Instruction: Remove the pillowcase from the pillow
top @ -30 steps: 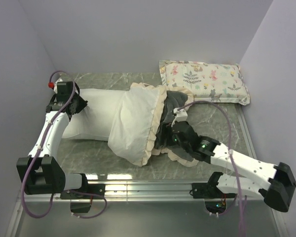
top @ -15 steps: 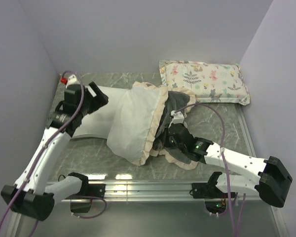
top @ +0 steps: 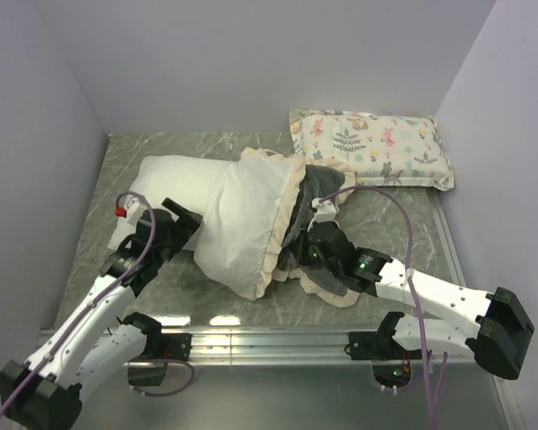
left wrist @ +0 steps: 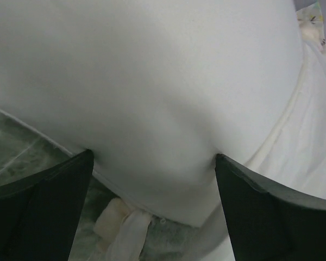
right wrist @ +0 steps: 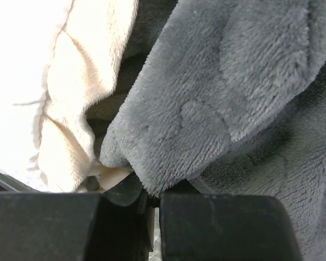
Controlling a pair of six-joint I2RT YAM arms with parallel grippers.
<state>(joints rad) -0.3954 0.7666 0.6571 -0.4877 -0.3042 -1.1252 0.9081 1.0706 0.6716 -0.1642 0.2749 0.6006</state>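
Table (top: 377, 210) first: grey-green marble-look top, and everything sits on it. Biggest thing on it is the pillow (top: 170, 179), plain white and plump, lying across the left and middle of the table with its left half bare. Its right end is tucked inside the pillowcase (top: 247, 215), which is bunched up and rolled back on itself. So you mostly see the cream-white inside, then the ruffled frill (top: 282, 219) running down the middle, then the dark grey outside crumpled in a heap to the right of that. The small floral animal-print pillow (top: 372, 148) lies in the far right corner, close to the heap, though I can't tell if they touch. The left arm (top: 99, 305) reaches up from the near left to the pillow's near edge, and the right arm (top: 430, 291) comes in low from the near right. The left pincer (top: 181, 224) is spread wide, and its wrist view shows the white pillow bulging between the two dark fingers (left wrist: 49, 190). The right pincer (top: 309, 253) is buried in the grey heap, clamped tight on a fold of the plush grey side of the pillowcase.
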